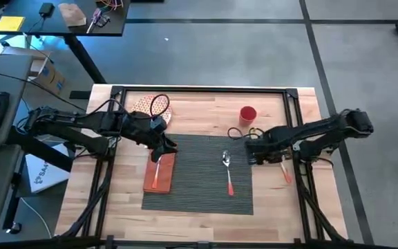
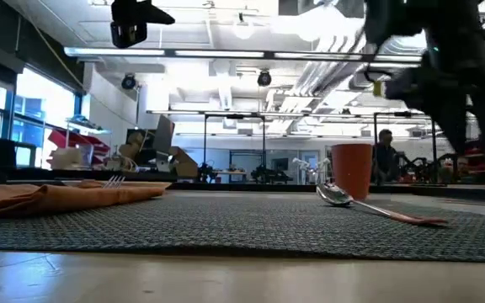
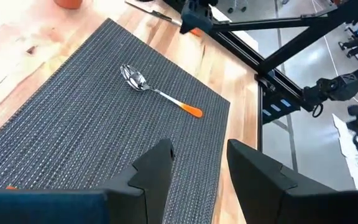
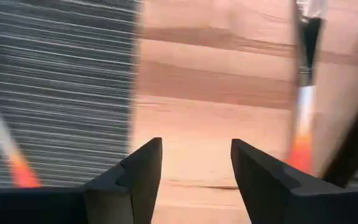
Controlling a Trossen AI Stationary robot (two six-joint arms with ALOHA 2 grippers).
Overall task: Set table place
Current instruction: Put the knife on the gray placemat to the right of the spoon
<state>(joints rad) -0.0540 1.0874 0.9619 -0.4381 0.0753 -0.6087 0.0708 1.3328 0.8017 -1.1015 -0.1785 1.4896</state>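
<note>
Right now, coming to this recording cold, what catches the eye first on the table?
The dark grey placemat dominates the middle of the wooden table, with an orange-handled spoon on its right part and an orange napkin carrying a fork at its left edge. Both arms reach in over it: the left gripper above the napkin, the right gripper at the mat's right edge, both with fingers open. A red cup stands behind.
</note>
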